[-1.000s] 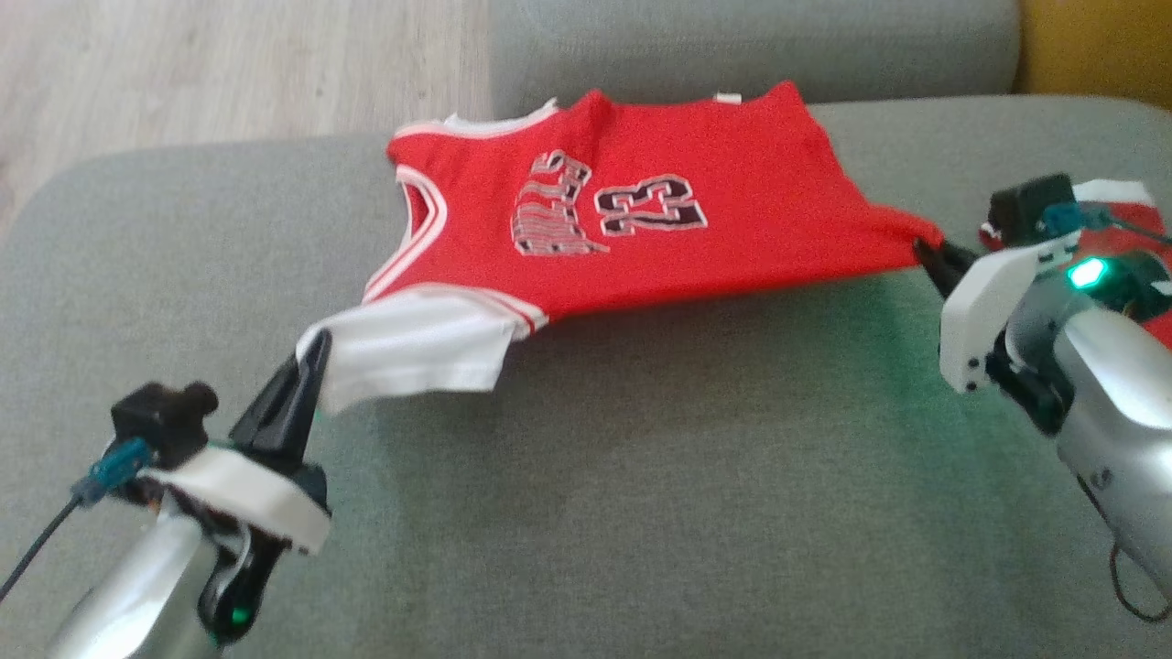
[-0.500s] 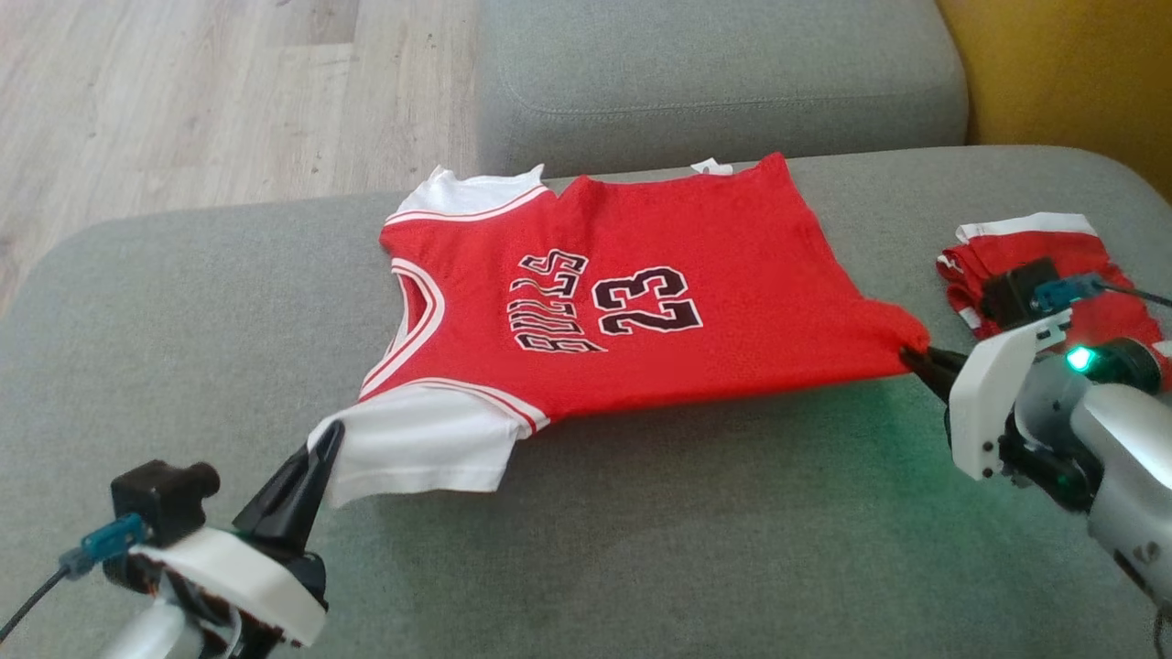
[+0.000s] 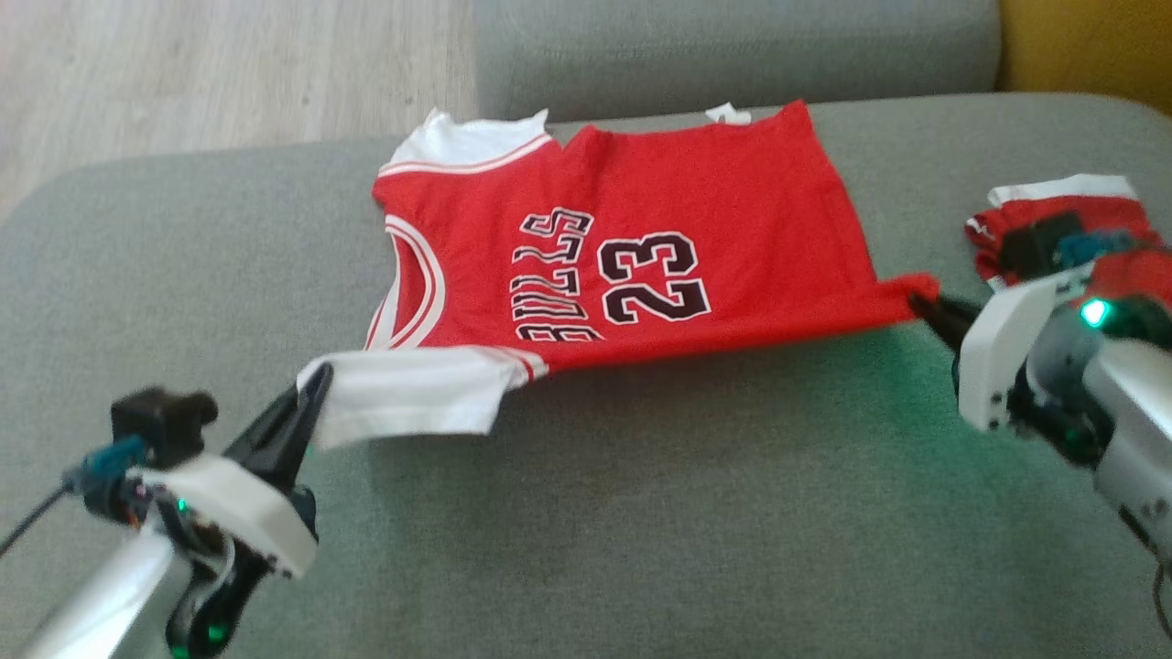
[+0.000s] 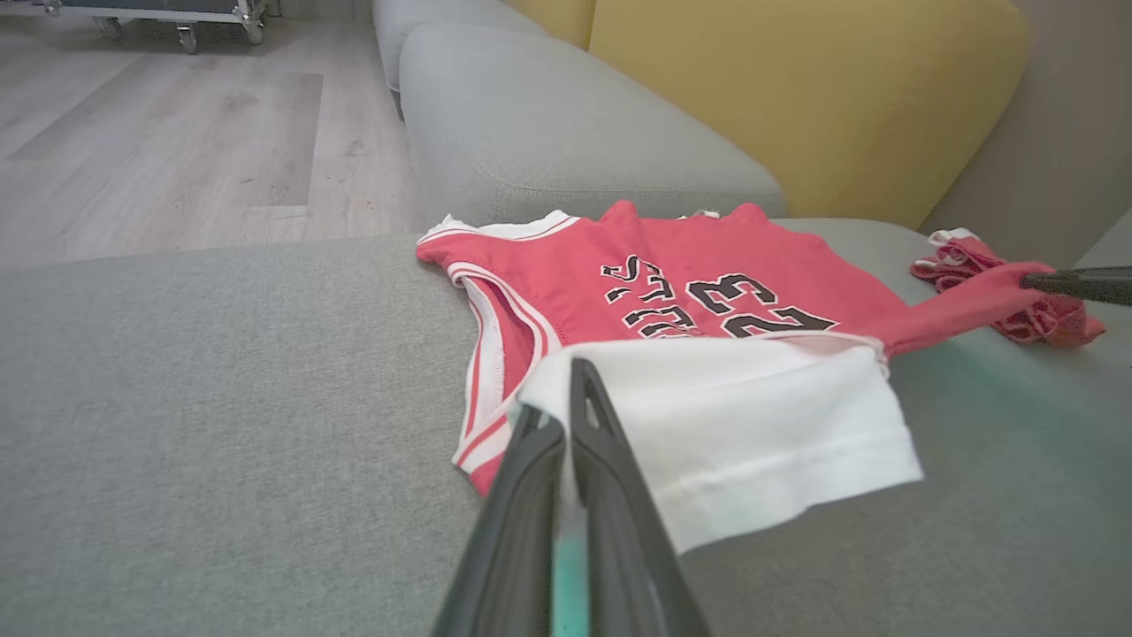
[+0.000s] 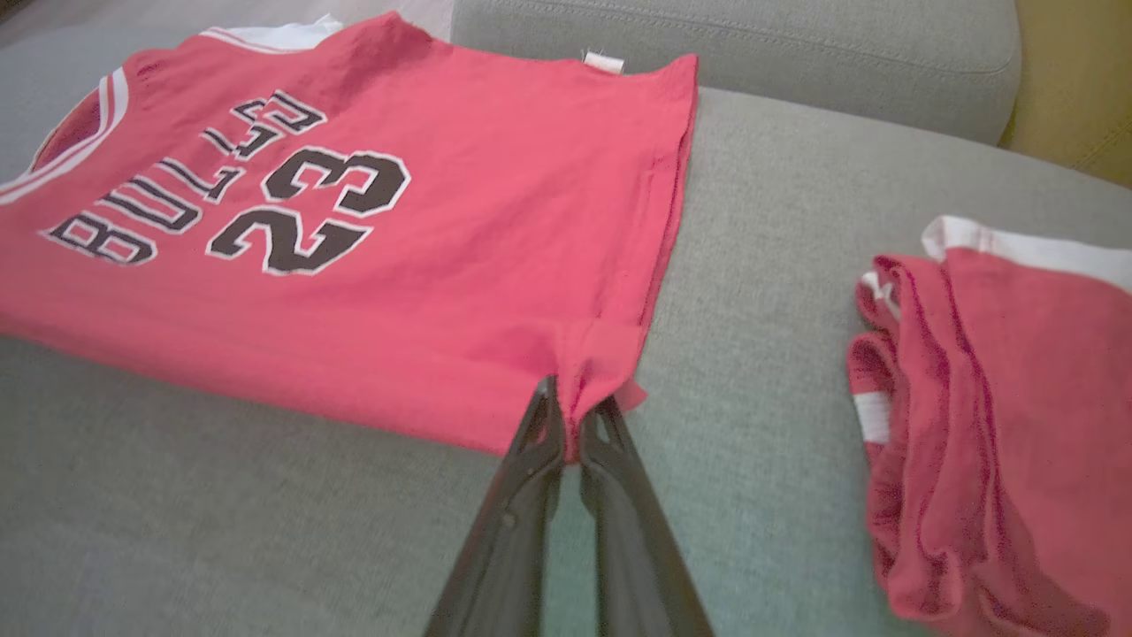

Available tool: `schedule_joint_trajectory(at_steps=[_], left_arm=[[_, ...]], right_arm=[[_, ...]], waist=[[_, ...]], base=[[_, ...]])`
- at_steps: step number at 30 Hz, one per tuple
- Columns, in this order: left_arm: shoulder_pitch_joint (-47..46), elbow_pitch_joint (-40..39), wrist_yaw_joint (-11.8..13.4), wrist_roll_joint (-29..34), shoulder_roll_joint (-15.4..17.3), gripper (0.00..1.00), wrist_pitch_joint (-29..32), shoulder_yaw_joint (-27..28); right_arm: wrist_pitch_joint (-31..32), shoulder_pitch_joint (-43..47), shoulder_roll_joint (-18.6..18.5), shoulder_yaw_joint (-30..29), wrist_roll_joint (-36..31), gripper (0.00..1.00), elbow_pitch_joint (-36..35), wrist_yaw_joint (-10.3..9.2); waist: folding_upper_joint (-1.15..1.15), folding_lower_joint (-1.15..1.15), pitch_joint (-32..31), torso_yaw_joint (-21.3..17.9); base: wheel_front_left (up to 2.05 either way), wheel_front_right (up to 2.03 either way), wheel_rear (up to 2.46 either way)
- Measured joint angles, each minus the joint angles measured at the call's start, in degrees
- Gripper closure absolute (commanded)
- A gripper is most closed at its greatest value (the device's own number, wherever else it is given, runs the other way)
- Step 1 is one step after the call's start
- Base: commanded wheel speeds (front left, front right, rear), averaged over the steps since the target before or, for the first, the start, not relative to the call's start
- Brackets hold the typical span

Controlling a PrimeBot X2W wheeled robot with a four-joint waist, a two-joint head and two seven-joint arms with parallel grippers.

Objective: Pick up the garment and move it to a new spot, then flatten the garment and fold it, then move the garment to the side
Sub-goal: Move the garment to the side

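Since half a second ago both grippers have carried the near edge of the jersey (image 3: 723,220) a little toward the backrest, so that edge now runs just under the "BULLS" lettering; the head camera has shifted as well.

The left gripper (image 3: 317,383) is closed tight on the outer corner of the white sleeve (image 3: 403,398), holding it clear of the seat; in the left wrist view the cloth is pinched between the two dark fingers (image 4: 610,478). The right gripper (image 3: 918,302) is clamped on the near hem corner, with the red fabric bunched at its fingertips (image 5: 539,425) in the right wrist view. Between the two grips the near edge is stretched taut and lifted, casting a shadow on the cushion below.

The rest of the jersey lies flat, print up, on the grey sofa seat (image 3: 641,522), its far edge near the grey backrest cushion (image 3: 732,46). A second red garment (image 3: 1053,206), folded, lies on the seat to the robot's right, apart from the jersey. A yellow cushion (image 3: 1090,41) and wooden floor (image 3: 183,64) lie beyond.
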Motion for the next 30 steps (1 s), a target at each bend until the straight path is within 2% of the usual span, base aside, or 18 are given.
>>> schedule_joint_trajectory(at_steps=[8, 14, 23, 24, 25, 26, 27, 30], left_arm=[[-9.88, 7.64, -0.79, 4.35, -0.43, 1.0, 4.94, -3.27], [-17.14, 14.24, -2.16, 5.54, -2.65, 1.0, 7.33, -6.01], [-26.97, 22.76, -3.2, 8.31, -5.71, 1.0, 6.97, -10.24], [-28.14, 23.72, -3.21, 9.57, -5.76, 1.0, 6.34, -10.9], [-29.39, 24.84, -3.22, 10.58, -5.86, 0.83, 5.5, -11.49], [-30.57, 25.92, -3.46, 11.15, -6.12, 0.15, 4.53, -11.65], [-31.72, 27.04, -3.58, 11.46, -6.54, 0.0, 3.44, -11.61], [-34.81, 29.91, -2.34, 11.61, -8.58, 0.0, -3.07, -9.71]], right_arm=[[0.91, -5.3, 2.42, -0.44, -0.35, 1.0, 4.31, 0.0], [1.88, -8.79, 3.88, 0.02, -1.2, 1.0, 7.83, 0.0], [1.68, -13.95, 5.58, 1.33, -2.64, 1.0, 11.41, 0.0], [0.49, -14.55, 5.67, 1.36, -3.37, 0.0, 12.02, 0.0], [-0.62, -15.33, 5.87, 1.04, -3.8, 0.0, 12.9, 0.0], [-1.48, -16.18, 6.11, 0.78, -4.03, 0.0, 13.7, 0.0], [-2.38, -17.03, 6.45, 0.35, -4.11, 0.0, 14.54, 0.0], [-6.61, -19.13, 7.83, -1.55, -4.12, 0.0, 16.85, 0.0]], waist=[[0.0, 0.0, 3.83, 0.49], [0.0, 0.01, 6.98, 0.74], [0.0, 0.0, 11.83, 0.93], [0.0, 0.0, 12.31, 0.93], [0.0, 0.0, 12.81, 0.91], [0.0, 0.0, 13.28, 0.88], [0.0, 0.01, 13.69, 0.83], [0.0, 0.0, 14.66, 0.67]], base=[[0.0, 0.0, 0.0], [0.0, 0.0, 0.0], [0.0, 0.0, 0.0], [0.0, 0.0, 0.0], [0.0, 0.0, 0.0], [0.0, 0.0, 0.0], [0.0, 0.0, 0.0], [0.0, 0.0, 0.0]])
